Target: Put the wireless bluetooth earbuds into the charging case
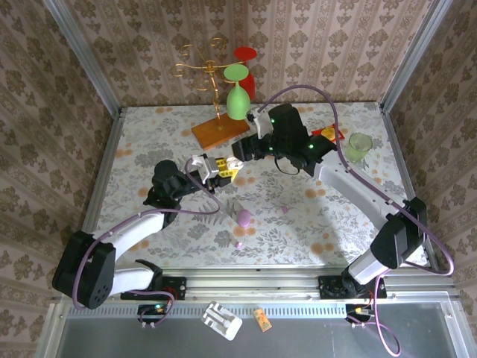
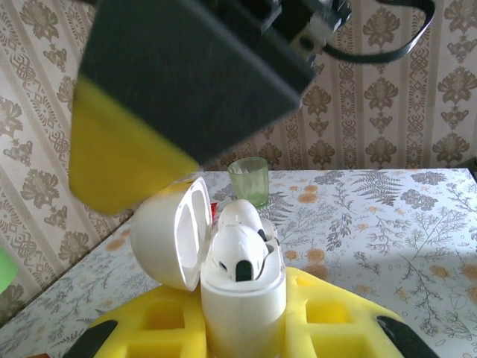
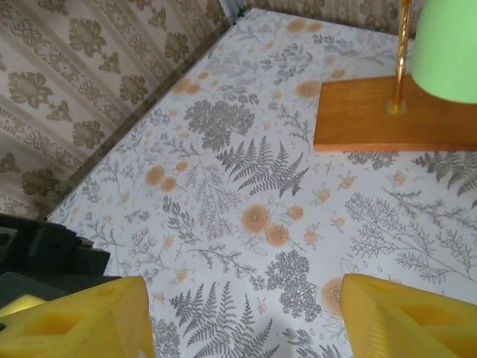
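Floral bench (image 1: 320, 224), papered walls (image 1: 149, 45) | left claw (image 2: 242, 332) clamped on upright case (image 2: 242, 294), lid (image 2: 170, 233) hinged open at its left | two buds (image 2: 237, 250) seated in case | right claw (image 3: 242, 317) spread wide, holding nothing, one finger (image 2: 186, 82) close above the case | green cup (image 2: 248, 179) on bench behind

Top external: from high above the near edge, looking down and far across the table (image 1: 149, 142). Left wrist: low and very close behind the charging case (image 2: 242, 298), facing right toward a green glass (image 2: 249, 179). Right wrist: tilted down toward the far left corner, near a wooden base (image 3: 373, 112). Shared with the top view: glass and base.
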Motion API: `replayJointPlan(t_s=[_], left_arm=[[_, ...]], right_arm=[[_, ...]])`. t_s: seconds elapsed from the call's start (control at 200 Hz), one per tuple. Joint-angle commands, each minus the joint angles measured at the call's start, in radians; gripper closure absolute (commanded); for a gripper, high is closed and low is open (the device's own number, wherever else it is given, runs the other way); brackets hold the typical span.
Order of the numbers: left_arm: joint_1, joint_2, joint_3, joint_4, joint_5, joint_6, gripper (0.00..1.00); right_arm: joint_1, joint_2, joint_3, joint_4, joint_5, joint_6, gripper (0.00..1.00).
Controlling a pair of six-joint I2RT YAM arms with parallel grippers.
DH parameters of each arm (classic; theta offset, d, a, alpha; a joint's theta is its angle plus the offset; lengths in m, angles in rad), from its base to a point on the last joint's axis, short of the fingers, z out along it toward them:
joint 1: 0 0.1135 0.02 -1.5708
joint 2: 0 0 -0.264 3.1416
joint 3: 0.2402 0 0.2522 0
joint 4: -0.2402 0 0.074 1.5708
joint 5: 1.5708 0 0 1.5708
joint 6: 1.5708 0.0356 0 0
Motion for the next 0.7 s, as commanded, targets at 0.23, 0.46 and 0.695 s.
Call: replayJointPlan(t_s=[0.23,0.46,0.695], left_arm=[[-0.005,-0.016,0.017,0.001,-0.048,-0.002,0.97],[-0.004,0.002,0.036,-0.011,-0.056,-0.032,0.97],[-0.004,0.009,0.060,-0.047,0.032,-0.107,0.95]], right_arm=[[0.008,-0.007,0.038,-0.237,-0.079,-0.163,0.29],[0.007,-0.029,0.033,-0.271,-0.059,-0.191,0.29],[-0.027,-0.132,-0.087,-0.076,-0.102,-0.173,0.28]])
